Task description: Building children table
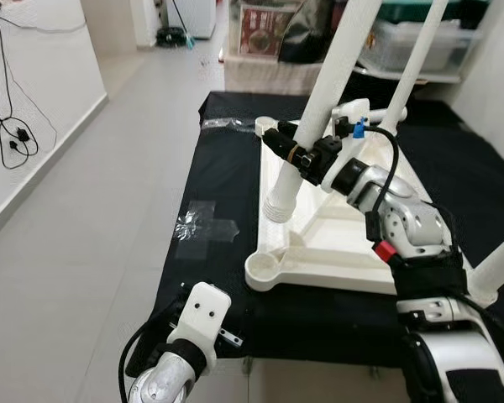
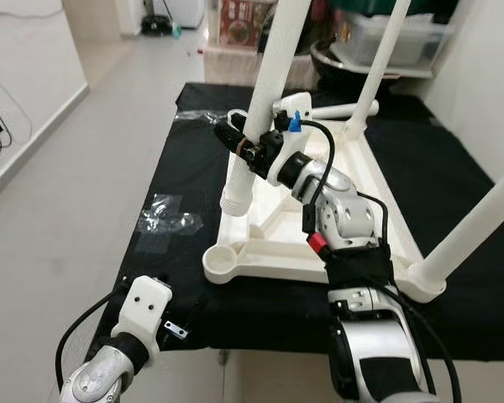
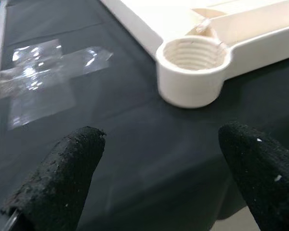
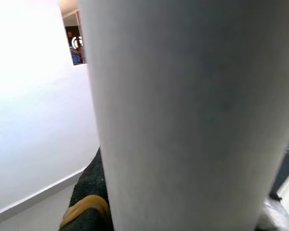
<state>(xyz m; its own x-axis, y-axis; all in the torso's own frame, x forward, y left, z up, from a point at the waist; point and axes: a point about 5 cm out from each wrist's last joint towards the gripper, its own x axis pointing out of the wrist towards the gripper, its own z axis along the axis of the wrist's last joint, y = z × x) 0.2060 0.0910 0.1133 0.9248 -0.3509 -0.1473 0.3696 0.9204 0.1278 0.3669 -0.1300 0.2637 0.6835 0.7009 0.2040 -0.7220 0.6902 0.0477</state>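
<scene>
Black cloth (image 1: pixel 235 168) — R gripper (image 1: pixel 287 144) clamps smooth round leg (image 1: pixel 307 134).

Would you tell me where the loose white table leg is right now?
The table leg is in the right gripper, tilted over the upturned tabletop, just beyond its near-left empty socket.
</scene>
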